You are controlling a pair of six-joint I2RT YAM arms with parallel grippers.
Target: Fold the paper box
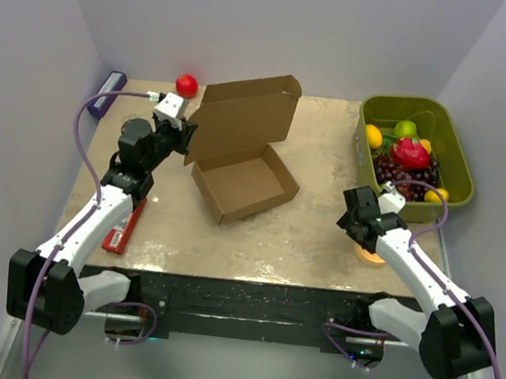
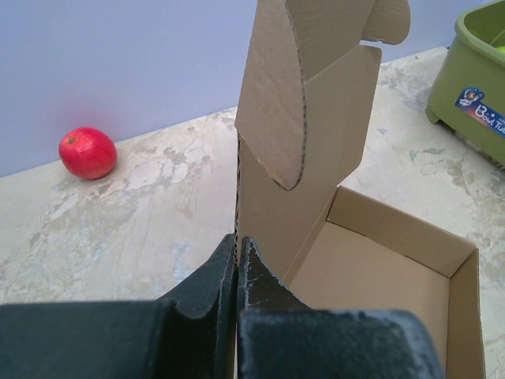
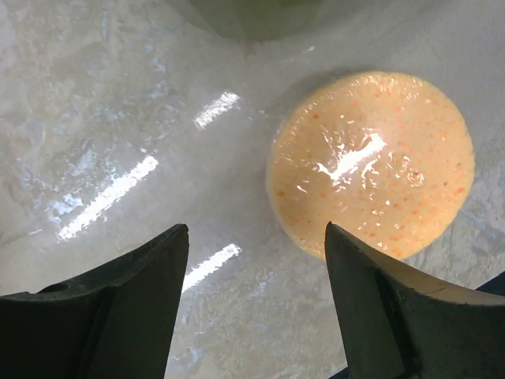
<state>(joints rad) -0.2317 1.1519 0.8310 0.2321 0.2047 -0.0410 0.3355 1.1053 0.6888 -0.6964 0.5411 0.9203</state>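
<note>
The paper box (image 1: 245, 182) is brown cardboard, a shallow tray in the middle of the table with its lid (image 1: 242, 121) standing upright behind it. My left gripper (image 1: 185, 136) is at the lid's left edge, shut on the cardboard; in the left wrist view its fingertips (image 2: 237, 246) pinch the thin edge of the paper box (image 2: 300, 142). My right gripper (image 3: 256, 233) points down at the bare tabletop with its jaws apart and nothing between them, beside an orange speckled disc (image 3: 371, 162). The right gripper (image 1: 363, 227) is well right of the box.
A green bin (image 1: 413, 156) of fruit stands at the back right. A red ball (image 1: 187, 85) lies at the back left, also the red ball (image 2: 87, 152) in the left wrist view. A blue-purple item (image 1: 107, 92) lies by the left wall, a red packet (image 1: 124, 228) under the left arm.
</note>
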